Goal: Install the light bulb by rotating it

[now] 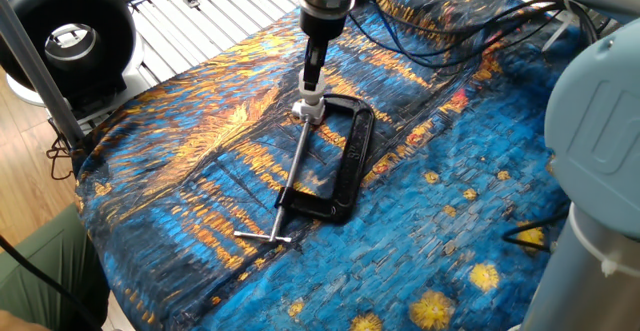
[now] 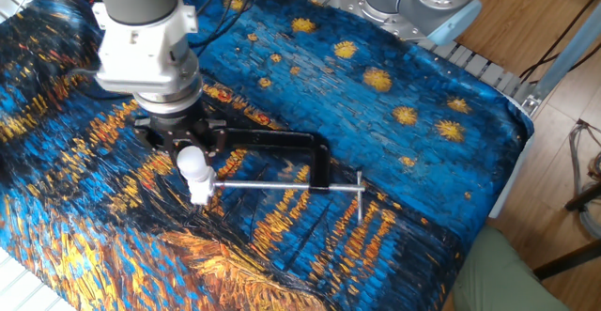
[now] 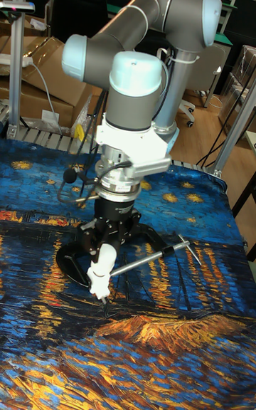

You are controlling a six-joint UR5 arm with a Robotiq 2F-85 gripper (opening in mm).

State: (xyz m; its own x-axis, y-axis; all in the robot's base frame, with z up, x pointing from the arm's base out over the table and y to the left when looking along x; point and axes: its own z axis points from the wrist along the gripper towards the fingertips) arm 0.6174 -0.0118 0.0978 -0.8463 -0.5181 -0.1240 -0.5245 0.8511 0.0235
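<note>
White light bulb (image 2: 193, 165) at downward-pointing hand (image 2: 191, 161), above socket base (image 2: 201, 194), beside black C-clamp (image 2: 282, 146)

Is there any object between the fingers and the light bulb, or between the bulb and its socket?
Nothing visible stands between. The gripper is directly over the light bulb, which sits on the white socket base at the C-clamp. Whether the fingers touch the bulb cannot be told.

table (image 1: 190, 16) | starry-night cloth (image 2: 394, 161) (blue, orange) | black C-clamp (image 1: 345, 171) on cloth
</note>
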